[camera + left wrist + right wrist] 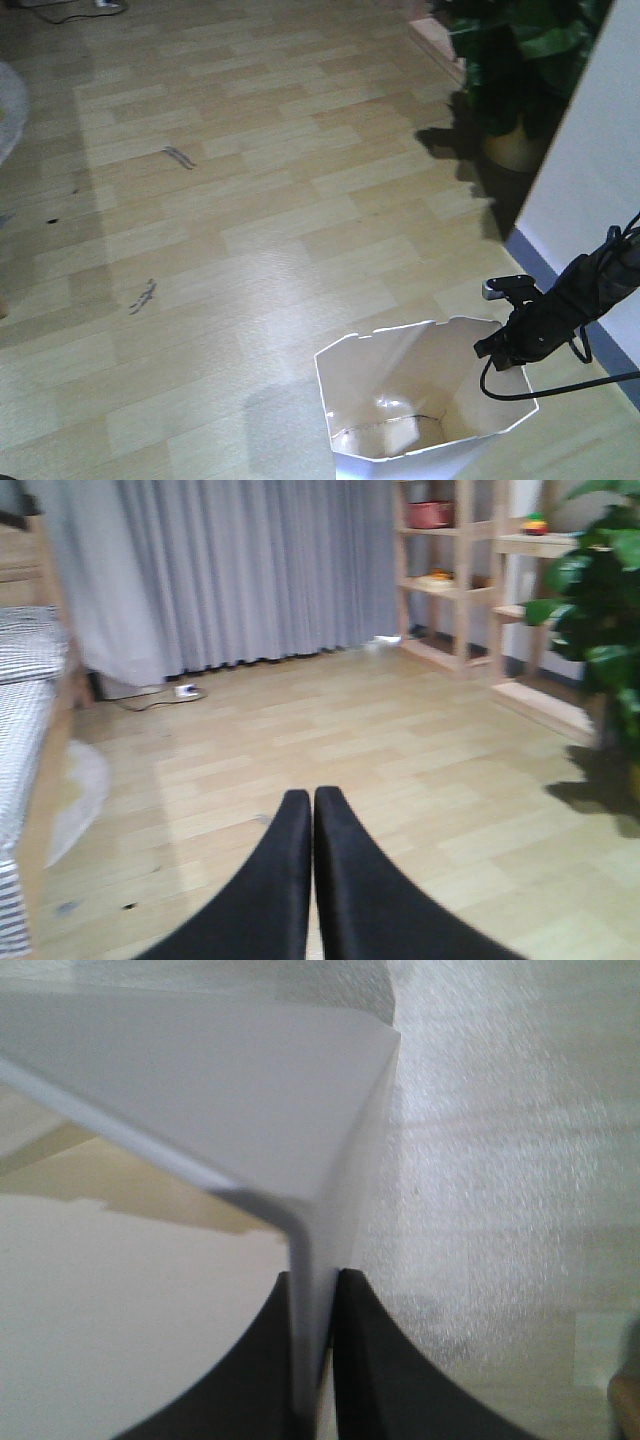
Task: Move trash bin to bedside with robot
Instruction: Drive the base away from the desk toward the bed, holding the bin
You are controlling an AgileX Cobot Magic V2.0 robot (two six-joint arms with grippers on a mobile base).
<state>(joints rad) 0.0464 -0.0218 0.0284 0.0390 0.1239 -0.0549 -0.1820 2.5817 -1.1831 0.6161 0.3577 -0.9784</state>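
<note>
right hand (pixel 318 1285): clamped on thin white plastic rim wall of trash bin (pixel 395 375) | bin: angular, tapering, base cropped below hand | left hand (pixel 312 802): closed, empty | bed (pixel 45 800): wood frame, bedding blurred, left of left hand

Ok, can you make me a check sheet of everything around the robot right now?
Surface: light wooden floor, a few dark scuffs.
Job's things: white trash bin upright, open; bed at the left in the left wrist view.
Clutter: nothing seen.
Grippers: left gripper jaws shut, holding nothing; right gripper jaws pinching the trash bin's wall.
Cables: black cable looping under the right arm; a floor cable by the grey curtain.
Surroundings: potted plant, wooden shelves, white wall.
</note>
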